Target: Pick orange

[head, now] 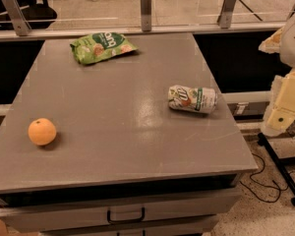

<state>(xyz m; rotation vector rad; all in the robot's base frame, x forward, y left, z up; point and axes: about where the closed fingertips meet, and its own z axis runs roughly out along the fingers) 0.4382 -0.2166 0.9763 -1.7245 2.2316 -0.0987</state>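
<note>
Sitting at eight o'clock on the table (pixel 123 136), far from the gripper (pixel 284 104) at three o'clock (its state I cannot tell), the orange (pixel 42 131) could roll away if nudged off-centre.

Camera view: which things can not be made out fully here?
- Gripper: at the right edge, off the table, partly cut off by the frame.
- Orange: underside hidden, resting on the table.
- Soda can: lies on its side, far face hidden.
- Drawer: lower part cut off by bottom edge.
</note>
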